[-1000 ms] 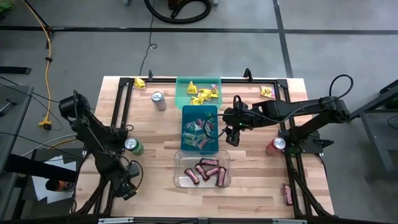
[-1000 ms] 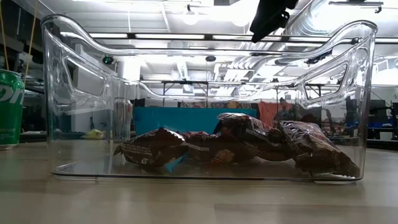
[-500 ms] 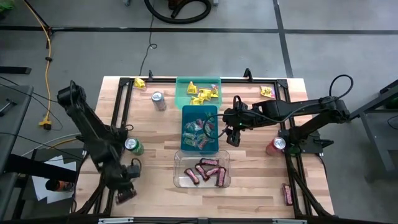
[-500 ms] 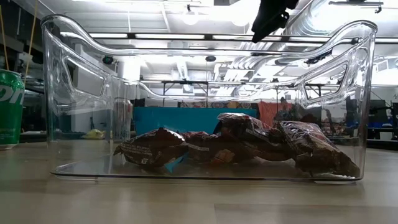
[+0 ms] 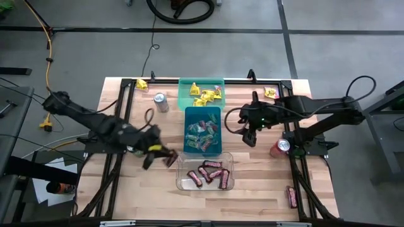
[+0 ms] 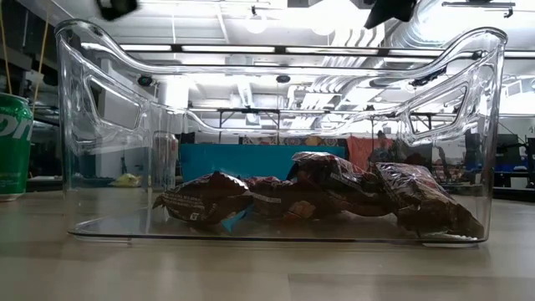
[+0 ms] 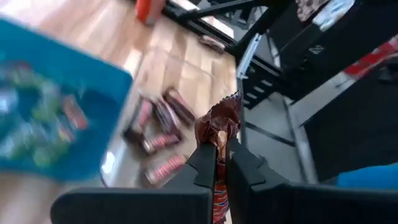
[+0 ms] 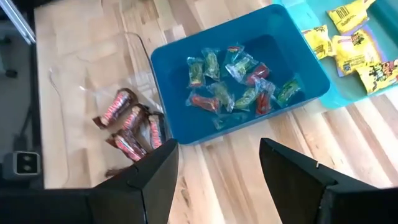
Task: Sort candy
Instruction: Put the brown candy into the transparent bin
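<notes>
While pinched, crinkled brown bar (image 7: 219,127) glistens.

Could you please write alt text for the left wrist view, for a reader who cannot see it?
The left gripper is shut on a dark red-brown bar, held above the wooden table. Beyond it, more bars lie in the clear bin, beside the blue bin of mixed packets.
</notes>
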Available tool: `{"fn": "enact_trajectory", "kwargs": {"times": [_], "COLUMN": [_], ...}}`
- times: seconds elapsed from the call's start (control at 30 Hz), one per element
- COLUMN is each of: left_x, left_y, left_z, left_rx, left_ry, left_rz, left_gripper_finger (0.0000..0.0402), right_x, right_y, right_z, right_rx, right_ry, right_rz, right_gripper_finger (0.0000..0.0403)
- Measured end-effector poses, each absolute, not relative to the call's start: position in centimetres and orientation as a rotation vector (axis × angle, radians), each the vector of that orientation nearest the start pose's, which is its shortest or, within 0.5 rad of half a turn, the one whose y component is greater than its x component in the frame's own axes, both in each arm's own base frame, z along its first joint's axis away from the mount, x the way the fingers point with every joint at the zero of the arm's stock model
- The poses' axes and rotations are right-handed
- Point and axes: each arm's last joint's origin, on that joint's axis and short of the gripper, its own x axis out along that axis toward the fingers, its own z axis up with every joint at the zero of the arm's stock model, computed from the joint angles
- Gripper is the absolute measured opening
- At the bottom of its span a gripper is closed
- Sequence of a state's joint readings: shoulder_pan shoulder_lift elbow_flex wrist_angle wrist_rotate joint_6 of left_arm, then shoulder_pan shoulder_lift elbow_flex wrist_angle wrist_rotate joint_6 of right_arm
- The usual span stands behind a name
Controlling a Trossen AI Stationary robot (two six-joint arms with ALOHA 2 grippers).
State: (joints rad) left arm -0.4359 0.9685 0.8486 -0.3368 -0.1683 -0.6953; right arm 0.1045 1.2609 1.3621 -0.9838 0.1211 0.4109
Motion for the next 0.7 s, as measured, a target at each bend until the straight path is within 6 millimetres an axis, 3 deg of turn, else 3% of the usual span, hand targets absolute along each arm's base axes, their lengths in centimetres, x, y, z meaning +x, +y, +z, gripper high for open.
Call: {"fn": "enact_trajectory", "kwargs": {"times": [0.13,0.33,0.7], "left_x": [22.4,26.8,31.1], "left_y": [-7.4,-8.4,-10.4], "left_z": [31.6,32.6,27.6], "left_rx": [-0.437,-0.261,-0.318], "left_ry": [0.482,0.445,0.643], "left_rz": [-0.153,-0.228,-0.153], "left_gripper_finger": [0.0000,0.0000,0.0028], "right_x": [23.2,22.9,21.5], "right_y": [2.1,2.2,3.0], "right_z": [36.9,36.7,36.5], "right_rx": [0.314,0.318,0.289], "right_ry": [0.841,0.884,0.987], "right_rz": [-0.203,-0.159,-0.059], "right_gripper_finger": [0.0220,0.0220,0.0220]}}
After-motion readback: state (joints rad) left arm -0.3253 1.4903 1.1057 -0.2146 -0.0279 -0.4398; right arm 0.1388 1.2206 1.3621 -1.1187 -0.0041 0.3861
